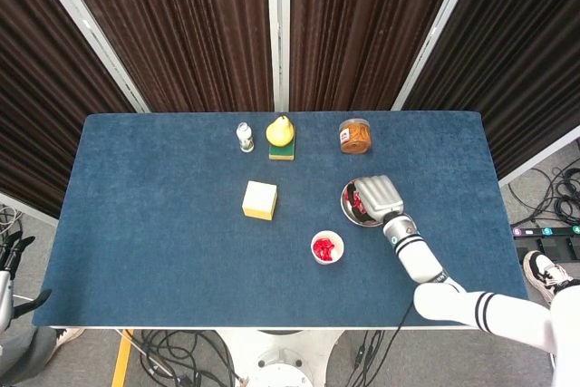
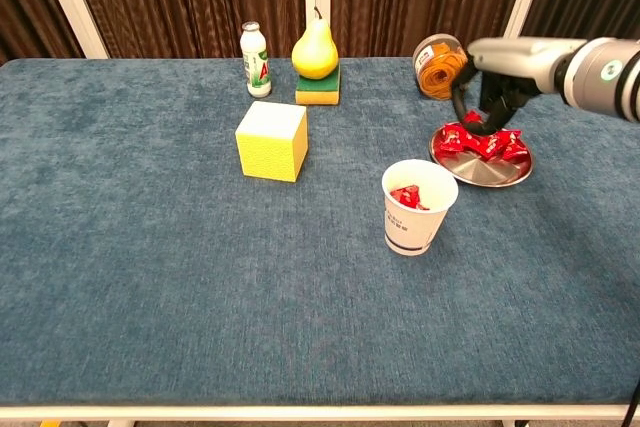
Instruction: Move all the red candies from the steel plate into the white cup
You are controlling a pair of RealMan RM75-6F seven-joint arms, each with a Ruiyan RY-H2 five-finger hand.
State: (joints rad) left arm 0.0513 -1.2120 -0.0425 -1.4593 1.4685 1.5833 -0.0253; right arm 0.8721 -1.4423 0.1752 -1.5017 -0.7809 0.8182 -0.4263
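Note:
The steel plate (image 2: 470, 168) lies right of centre with several red candies (image 2: 492, 143) heaped on its far side. My right hand (image 2: 492, 85) hangs just above the plate's back left part, fingers pointing down and pinching a red candy (image 2: 471, 119). In the head view the right hand (image 1: 377, 196) covers most of the plate (image 1: 345, 198). The white cup (image 2: 419, 209) stands in front and to the left of the plate, with red candies inside (image 1: 326, 246). My left hand (image 1: 9, 265) hangs off the table's left edge, fingers apart and holding nothing.
A yellow cube (image 2: 271, 140) sits left of the cup. Along the back stand a small bottle (image 2: 256, 59), a pear on a sponge (image 2: 315, 54) and a jar on its side (image 2: 441, 67), close behind my right hand.

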